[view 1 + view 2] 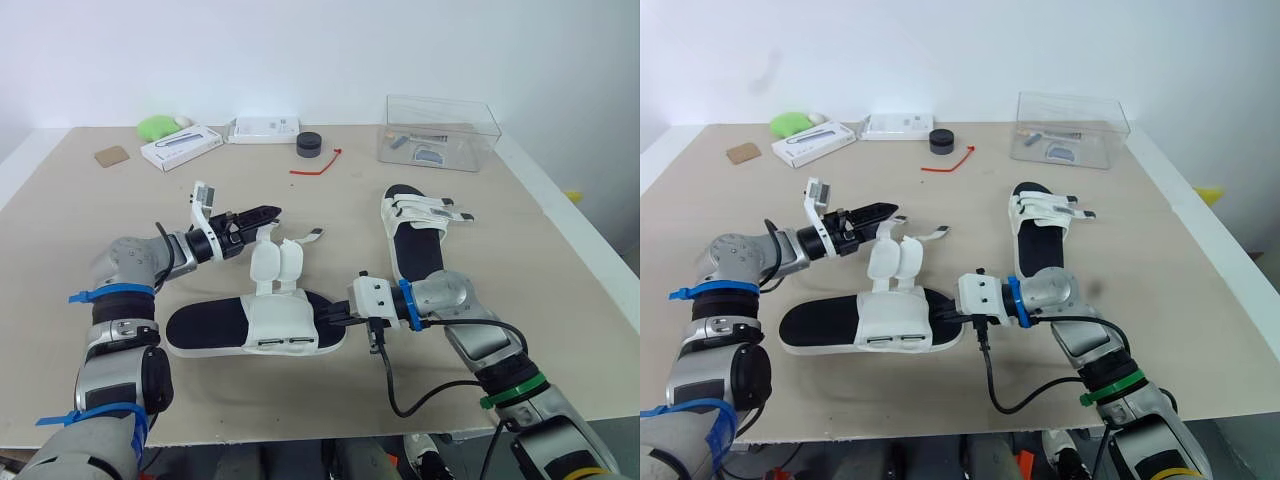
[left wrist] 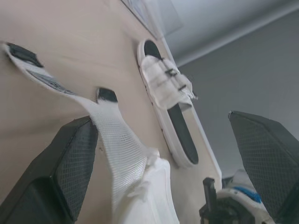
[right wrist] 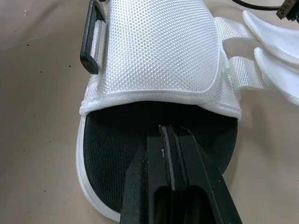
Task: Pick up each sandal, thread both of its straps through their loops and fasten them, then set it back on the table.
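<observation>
Beige counter [image 1: 560, 300]: near sandal [image 1: 210, 330] lies left-right, toe pointing right, with the right pincer [image 3: 169, 133] closed tight at its toe. Left pincer [image 1: 270, 212] gapes wide by the loose straps [image 1: 275, 262]. Other sandal [image 1: 415, 250] points far.

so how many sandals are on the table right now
2. The near sandal lies by the front edge between the left claw and right claw, straps loose. The far sandal lies farther back on the right. None looks hidden.
</observation>
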You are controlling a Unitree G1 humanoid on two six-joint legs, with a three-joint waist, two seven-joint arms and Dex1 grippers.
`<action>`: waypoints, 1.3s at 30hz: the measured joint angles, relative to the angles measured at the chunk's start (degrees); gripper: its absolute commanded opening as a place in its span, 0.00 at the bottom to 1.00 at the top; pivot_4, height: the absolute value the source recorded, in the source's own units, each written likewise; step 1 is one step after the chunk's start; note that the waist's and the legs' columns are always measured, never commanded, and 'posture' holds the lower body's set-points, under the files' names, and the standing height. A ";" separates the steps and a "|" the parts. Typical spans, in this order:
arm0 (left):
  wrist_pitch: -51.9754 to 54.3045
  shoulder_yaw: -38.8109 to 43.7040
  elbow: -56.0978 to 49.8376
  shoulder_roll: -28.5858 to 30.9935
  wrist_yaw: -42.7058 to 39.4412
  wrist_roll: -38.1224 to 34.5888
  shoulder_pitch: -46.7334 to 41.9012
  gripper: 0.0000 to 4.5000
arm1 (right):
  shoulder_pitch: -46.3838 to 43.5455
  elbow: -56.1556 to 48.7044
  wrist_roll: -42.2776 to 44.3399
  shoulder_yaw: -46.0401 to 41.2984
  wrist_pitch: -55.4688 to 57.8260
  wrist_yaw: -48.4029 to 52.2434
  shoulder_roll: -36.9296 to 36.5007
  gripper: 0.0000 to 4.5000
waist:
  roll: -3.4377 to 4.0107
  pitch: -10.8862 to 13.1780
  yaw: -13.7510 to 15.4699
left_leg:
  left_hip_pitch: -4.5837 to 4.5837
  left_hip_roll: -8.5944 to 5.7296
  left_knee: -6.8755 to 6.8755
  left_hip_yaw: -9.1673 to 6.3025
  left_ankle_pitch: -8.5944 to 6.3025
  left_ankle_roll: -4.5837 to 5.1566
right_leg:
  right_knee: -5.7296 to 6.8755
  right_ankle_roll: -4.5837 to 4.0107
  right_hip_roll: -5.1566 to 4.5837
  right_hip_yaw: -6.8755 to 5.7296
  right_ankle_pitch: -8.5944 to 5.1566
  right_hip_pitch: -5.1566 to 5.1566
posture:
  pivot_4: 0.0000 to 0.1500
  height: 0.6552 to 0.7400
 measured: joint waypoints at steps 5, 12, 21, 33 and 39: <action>-3.97 -1.04 1.28 -0.54 0.46 2.28 -0.02 0.72 | -0.03 -0.10 -0.16 0.05 0.03 -0.02 0.00 0.00 | -0.01 0.00 0.00 | 0.01 0.00 0.00 0.01 0.00 0.00 | 0.00 0.01 0.01 0.01 -0.01 0.00 | 1.00 1.00; -9.60 -2.15 4.04 -0.47 -0.18 5.32 -0.61 0.01 | -0.02 -0.55 -0.55 0.07 0.12 -0.04 -0.07 0.00 | -0.02 0.01 -0.01 | -0.01 0.00 -0.01 0.01 0.00 0.00 | 0.00 0.01 0.01 0.01 -0.01 -0.01 | 1.00 1.00; -17.69 -4.17 3.68 0.39 -3.00 8.89 -0.93 0.01 | 0.04 -1.03 -0.70 0.45 0.22 -0.04 -0.07 0.00 | -0.03 0.01 -0.01 | -0.01 0.01 -0.01 0.02 0.00 0.00 | -0.01 0.02 0.01 0.01 -0.01 -0.01 | 1.00 1.00; -43.30 -18.81 -31.47 10.01 -19.29 19.84 15.42 0.01 | 0.91 -2.11 -0.52 1.18 -0.35 -0.12 -0.54 0.00 | -0.03 0.01 -0.05 | 0.25 0.12 -0.26 0.32 -0.10 -0.18 | 0.01 -0.10 -0.01 0.38 -0.09 -0.01 | 1.00 1.00; -63.21 -22.75 -38.77 17.73 -27.17 27.71 26.00 0.01 | 0.76 -1.77 -0.59 1.29 -0.92 -0.36 -0.67 0.00 | -0.07 0.01 0.10 | 0.27 0.15 -0.24 0.55 -0.11 -0.14 | -0.01 0.11 0.04 0.47 -0.20 -0.05 | 1.00 1.00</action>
